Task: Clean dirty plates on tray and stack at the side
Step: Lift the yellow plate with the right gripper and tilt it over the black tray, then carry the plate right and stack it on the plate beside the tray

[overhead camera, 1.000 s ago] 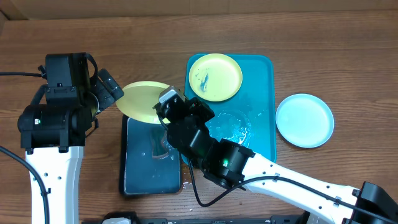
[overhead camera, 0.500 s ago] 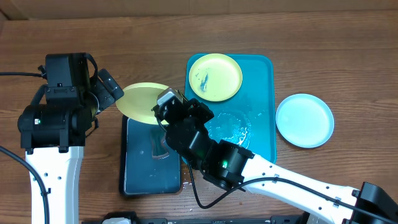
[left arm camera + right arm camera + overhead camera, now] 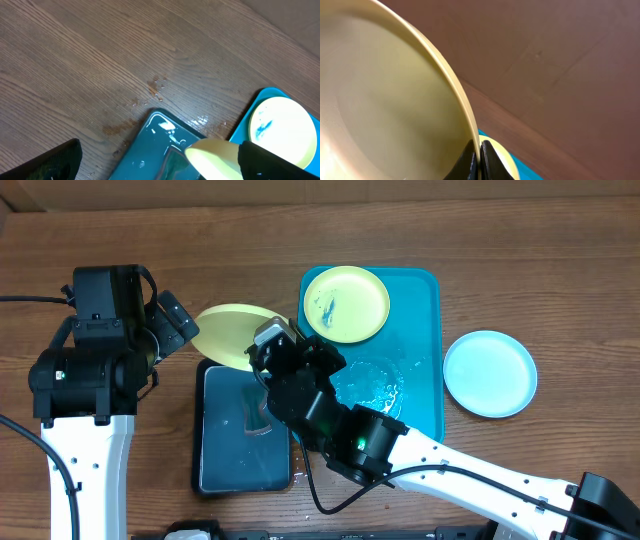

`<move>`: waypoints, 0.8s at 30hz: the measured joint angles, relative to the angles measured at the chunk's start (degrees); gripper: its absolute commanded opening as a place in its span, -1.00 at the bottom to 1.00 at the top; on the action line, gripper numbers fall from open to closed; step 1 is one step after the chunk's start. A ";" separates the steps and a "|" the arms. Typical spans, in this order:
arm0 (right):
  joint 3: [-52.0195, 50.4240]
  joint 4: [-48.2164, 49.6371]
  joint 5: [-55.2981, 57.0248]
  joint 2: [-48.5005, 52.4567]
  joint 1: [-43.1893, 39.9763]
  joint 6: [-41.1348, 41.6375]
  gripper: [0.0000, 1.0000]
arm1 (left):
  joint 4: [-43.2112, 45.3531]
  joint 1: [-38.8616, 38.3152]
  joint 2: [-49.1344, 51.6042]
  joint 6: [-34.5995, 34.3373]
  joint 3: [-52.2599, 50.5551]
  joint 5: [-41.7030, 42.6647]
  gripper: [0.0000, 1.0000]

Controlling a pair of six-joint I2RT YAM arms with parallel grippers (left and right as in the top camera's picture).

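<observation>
My right gripper [image 3: 268, 346] is shut on the rim of a yellow-green plate [image 3: 228, 337] and holds it tilted over the far end of the dark basin [image 3: 240, 445]. The right wrist view shows the jaws [image 3: 480, 156] pinching that plate's edge [image 3: 385, 100]. My left gripper [image 3: 176, 326] is open beside the plate's left side; in the left wrist view its fingers [image 3: 159, 150] are wide apart, with the plate's edge [image 3: 215, 156] by the right finger. A second plate [image 3: 346, 304] with teal smears lies on the turquoise tray [image 3: 425, 395]. A pale blue plate [image 3: 490, 373] lies right of the tray.
The basin [image 3: 150, 137] holds water with a dark object [image 3: 255, 418] sunk in it. Water drops and wet patches lie on the wood beyond the basin [image 3: 157, 87] and on the tray's bare middle [image 3: 380, 380]. The right arm reaches across the table's front.
The held plate has shifted slightly away from the basin, toward the far side, with the right gripper. The left arm has not moved.
</observation>
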 measured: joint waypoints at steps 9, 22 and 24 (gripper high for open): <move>0.04 1.31 1.77 -0.04 1.22 -1.66 -0.92 | 0.00 0.00 0.00 0.00 0.00 0.00 1.00; 0.42 -18.03 -18.71 -0.04 -15.32 36.63 -0.92 | -0.02 0.00 0.00 0.00 0.00 0.00 1.00; 0.42 -19.30 -27.50 -0.04 -21.51 42.75 -0.92 | -0.02 0.00 0.00 0.00 0.00 0.00 1.00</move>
